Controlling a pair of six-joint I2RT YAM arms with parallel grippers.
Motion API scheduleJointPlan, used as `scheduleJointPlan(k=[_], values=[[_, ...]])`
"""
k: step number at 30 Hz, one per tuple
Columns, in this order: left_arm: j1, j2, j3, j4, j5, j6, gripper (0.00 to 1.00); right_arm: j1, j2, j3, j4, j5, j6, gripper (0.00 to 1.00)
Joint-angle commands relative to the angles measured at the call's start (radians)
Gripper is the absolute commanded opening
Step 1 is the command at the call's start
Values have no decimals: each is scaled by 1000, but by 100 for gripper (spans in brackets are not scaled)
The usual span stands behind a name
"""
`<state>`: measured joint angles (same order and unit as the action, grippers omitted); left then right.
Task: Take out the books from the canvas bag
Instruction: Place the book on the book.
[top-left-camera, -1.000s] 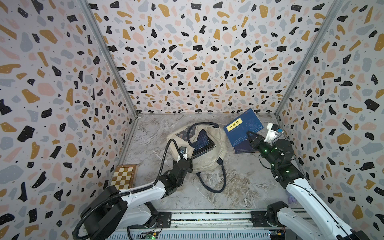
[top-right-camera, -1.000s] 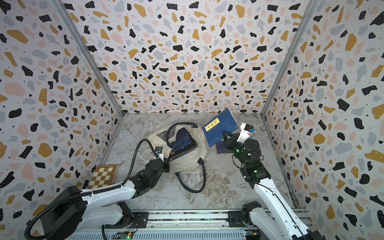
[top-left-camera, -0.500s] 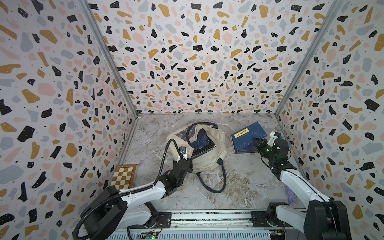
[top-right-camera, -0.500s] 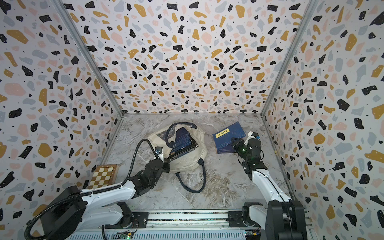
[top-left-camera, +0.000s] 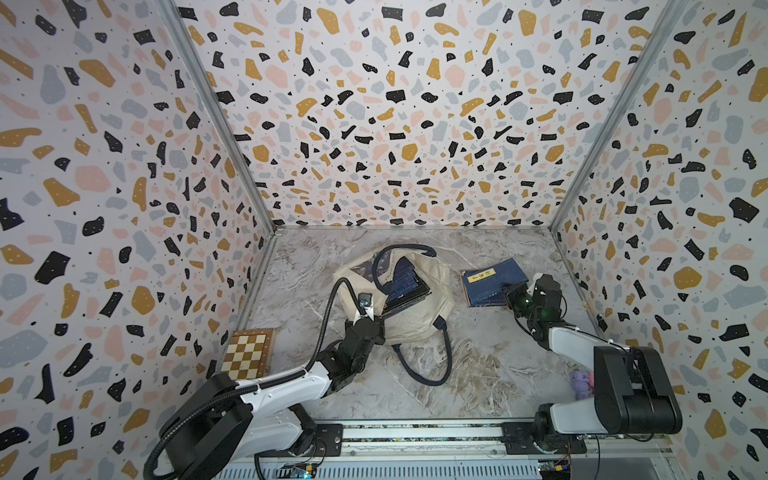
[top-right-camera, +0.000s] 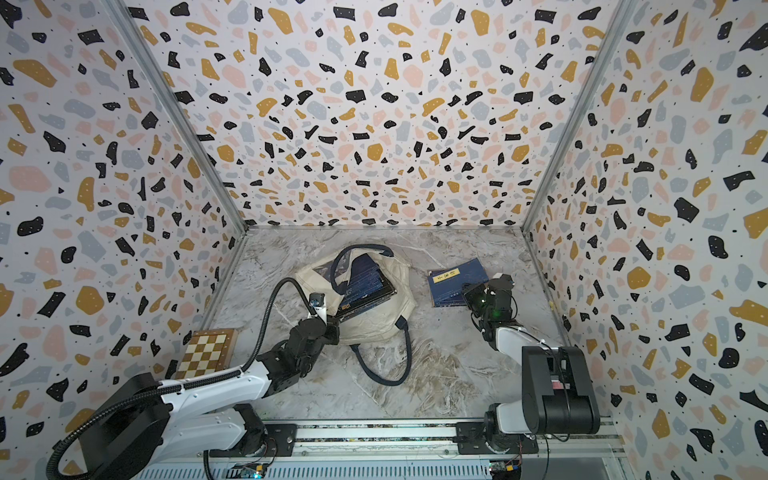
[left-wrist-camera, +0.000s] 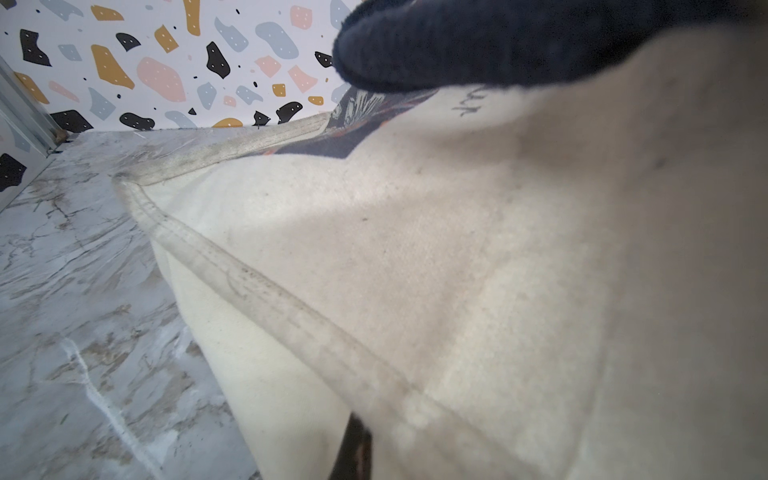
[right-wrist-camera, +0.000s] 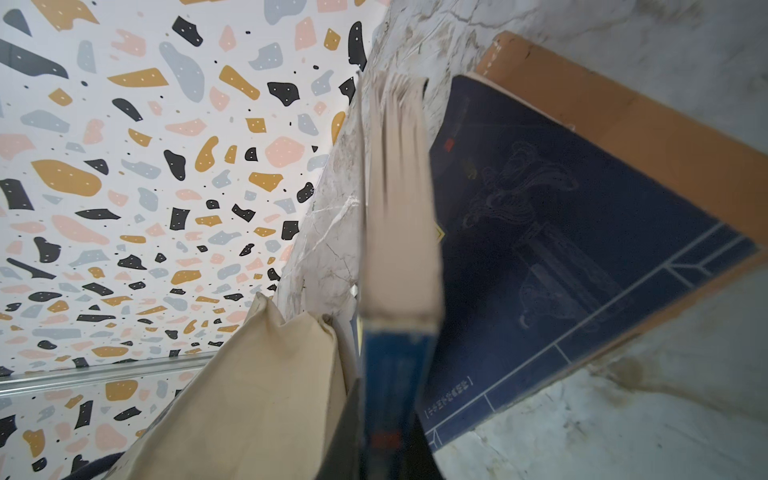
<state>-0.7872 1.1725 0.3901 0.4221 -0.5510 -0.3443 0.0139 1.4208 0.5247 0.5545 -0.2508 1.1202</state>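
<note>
Several thin navy books are lying inside your slumped cream canvas bag; left gripper is pinching its hem, right gripper apparently clamping another paperback.

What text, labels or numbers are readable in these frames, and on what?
Nothing can be read in full.
On the top book, the yellow label: dark characters, too small to read.
On the canvas bag, the script: only the tail of a word shows, unreadable.
On the lower book, the white print line: blurred, unreadable.
</note>
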Motion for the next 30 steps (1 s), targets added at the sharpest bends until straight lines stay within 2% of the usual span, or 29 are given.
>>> scheduleJointPlan(k=[1, 5, 8, 13, 18, 24, 25, 30], values=[[2, -28, 13, 45, -21, 7, 0, -8, 42, 22, 48, 40, 2, 0], [2, -30, 13, 46, -20, 7, 0, -9, 87, -5, 94, 81, 52, 0], [3, -29, 13, 46, -20, 7, 0, -2, 125, 31, 81, 56, 45, 0], [3, -22, 15, 49, -20, 7, 0, -3, 125, -5, 112, 99, 118, 0], [3, -20, 17, 52, -15, 6, 0, 4, 151, -25, 228, 50, 170, 0], [3, -9, 21, 53, -15, 7, 0, 21, 196, 11, 198, 28, 170, 0], [3, -11, 21, 52, -16, 8, 0, 21, 193, 6, 186, 36, 176, 2], [2, -11, 20, 53, -13, 7, 0, 19, 192, 14, 141, 33, 166, 23]])
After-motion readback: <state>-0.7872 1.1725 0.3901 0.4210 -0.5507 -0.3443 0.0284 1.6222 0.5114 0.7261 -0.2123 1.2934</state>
